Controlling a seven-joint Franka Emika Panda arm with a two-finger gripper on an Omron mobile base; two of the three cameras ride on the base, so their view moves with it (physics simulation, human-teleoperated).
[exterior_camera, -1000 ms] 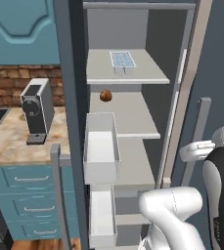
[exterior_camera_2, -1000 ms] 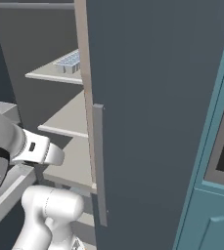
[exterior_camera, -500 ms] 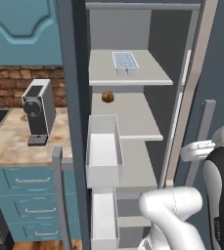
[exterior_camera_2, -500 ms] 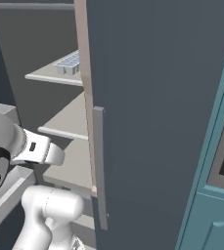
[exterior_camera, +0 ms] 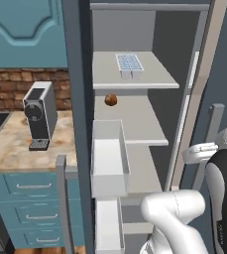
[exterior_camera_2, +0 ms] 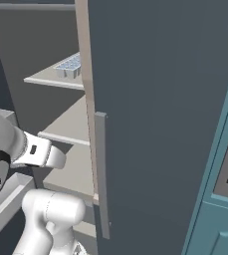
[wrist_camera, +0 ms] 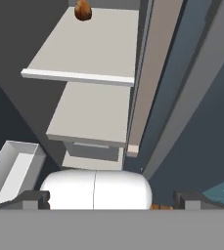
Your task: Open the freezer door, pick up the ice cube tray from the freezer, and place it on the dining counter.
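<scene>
Freezer (exterior_camera: 135, 163) with its door (exterior_camera_2: 160, 99) swung open, vertical bar handle (exterior_camera_2: 101, 174) on the door's near edge. The ice cube tray (exterior_camera: 130, 63) lies flat on the top shelf (exterior_camera: 149, 79) — long axis running front to back, short end toward the shelf's front edge. A small brown ball (exterior_camera: 111, 100) sits one shelf below. Hand (wrist_camera: 111, 197) — fingertips wide apart, released, low before the shelves.
</scene>
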